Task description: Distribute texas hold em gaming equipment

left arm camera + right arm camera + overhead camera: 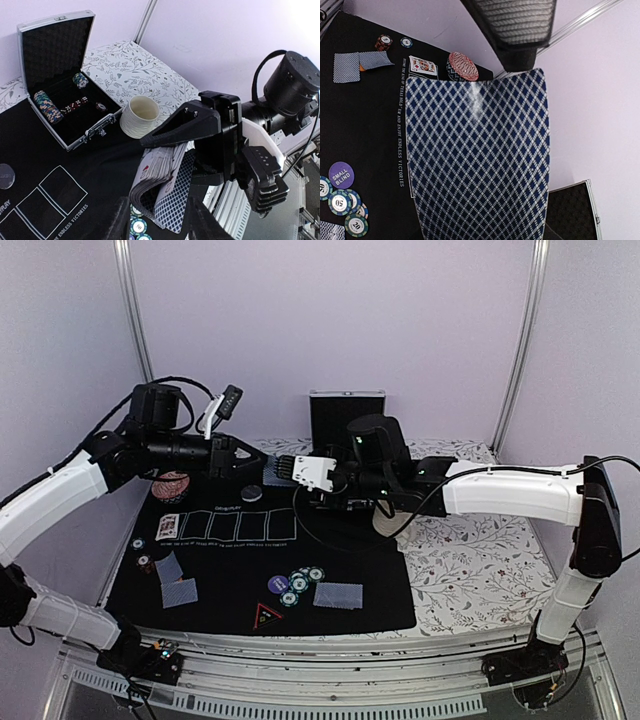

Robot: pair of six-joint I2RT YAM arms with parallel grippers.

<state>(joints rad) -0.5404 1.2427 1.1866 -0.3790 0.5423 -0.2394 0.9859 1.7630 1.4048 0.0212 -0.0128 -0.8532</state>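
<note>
Blue-diamond card deck sits clamped in the half-closed right gripper, above the black mat. Around its near end the left gripper straddles, grip unclear. Dealing step: next, peel one card cleanly.

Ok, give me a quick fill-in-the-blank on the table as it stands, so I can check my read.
1. The deck is pinched in the ___ gripper.
2. The lid of the case stands ___.
3. The purple button reads "small ___".
4. On the mat, exactly ___ card lies face up.

Missing words: right; open; blind; one.
</note>
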